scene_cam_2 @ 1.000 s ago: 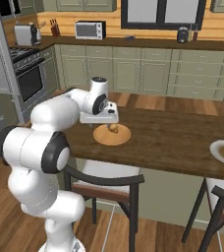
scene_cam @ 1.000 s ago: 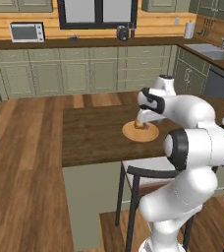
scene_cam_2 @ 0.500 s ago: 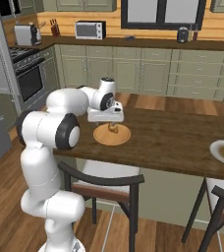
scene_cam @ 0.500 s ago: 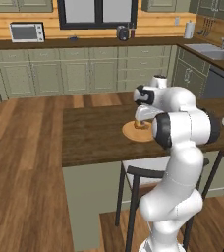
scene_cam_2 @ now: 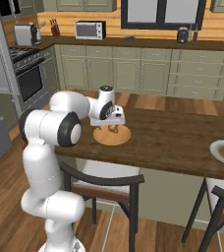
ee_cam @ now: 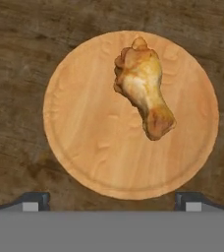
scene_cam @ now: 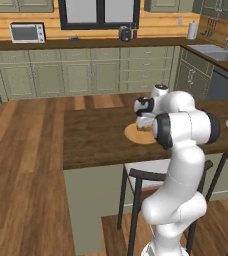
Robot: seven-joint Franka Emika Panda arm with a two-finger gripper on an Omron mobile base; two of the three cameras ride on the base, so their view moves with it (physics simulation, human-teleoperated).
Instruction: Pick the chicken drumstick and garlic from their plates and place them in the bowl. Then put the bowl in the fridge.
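Two-finger dark gripper (ee_cam: pixel 112 201) hovers with jaws spread wide, gripping nothing. Golden-brown lumpy chicken drumstick (ee_cam: pixel 142 87) lies upper right on the round orange-tan wooden plate (ee_cam: pixel 84 138), frame centre.

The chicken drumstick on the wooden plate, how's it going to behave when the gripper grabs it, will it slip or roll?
The chicken drumstick looks lumpy and tapered, so the open gripper might slide toward its thin end. Its glossy skin hints at slipperiness. Lying flat on the wooden plate, it probably won't roll far.
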